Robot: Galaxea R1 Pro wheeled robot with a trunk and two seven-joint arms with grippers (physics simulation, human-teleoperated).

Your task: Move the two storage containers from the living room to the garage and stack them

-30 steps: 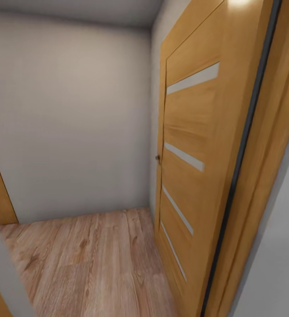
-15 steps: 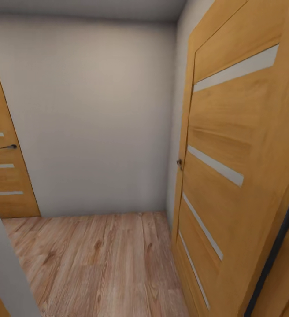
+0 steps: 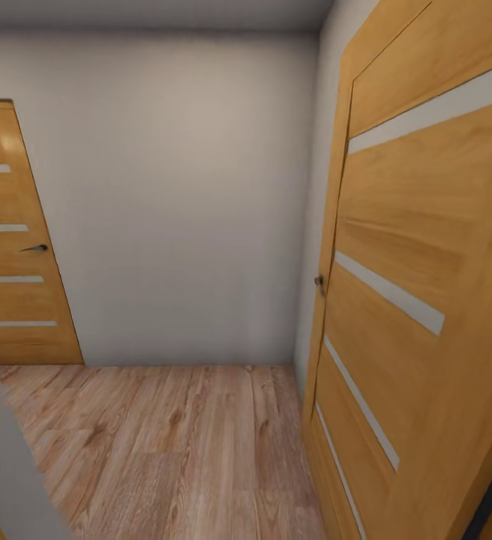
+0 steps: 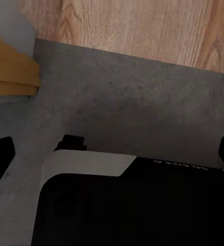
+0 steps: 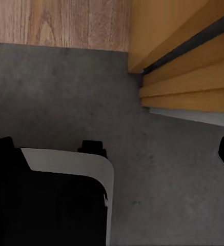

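I'm at a doorway, grey concrete floor point(image 4: 127, 102) meeting wood planks point(image 3: 163, 450), an orange door point(image 3: 418, 300) beside me. Both grippers point(image 4: 112, 154) point(image 5: 117, 154) spread wide and empty; no bin carried, so moving and stacking seem left.

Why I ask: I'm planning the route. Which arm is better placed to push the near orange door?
Probably right: the near orange door and its handle stand close on the robot's right; the other door is far left.

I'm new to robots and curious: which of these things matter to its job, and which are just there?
Job: dark grey concrete floor.
Just there: wood plank floor, near orange door, far orange door, pale grey wall.
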